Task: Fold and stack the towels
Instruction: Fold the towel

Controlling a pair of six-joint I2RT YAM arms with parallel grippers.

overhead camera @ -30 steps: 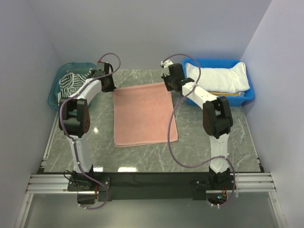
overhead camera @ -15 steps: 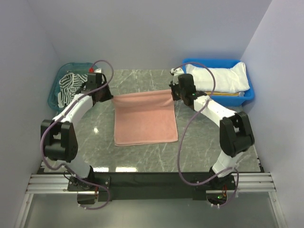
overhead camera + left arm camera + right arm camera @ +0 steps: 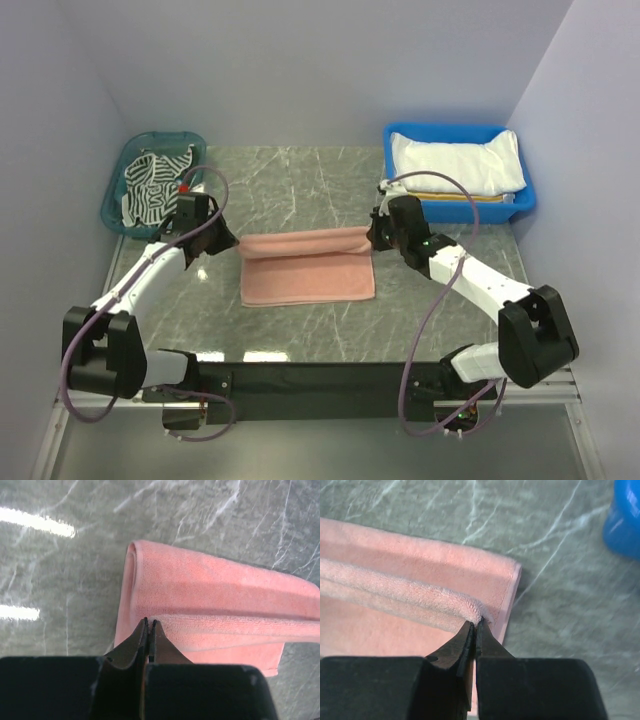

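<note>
On the left far corner of the salmon pink towel [image 3: 305, 270], the left hand [image 3: 233, 243] is clamped shut on the cloth; on the right far corner the right hand [image 3: 374, 234] pinches it likewise. Partly doubled on the desk [image 3: 300, 180], the towel runs lengthwise between them. Its near edge lies toward the arm bases, equally close to both.
</note>
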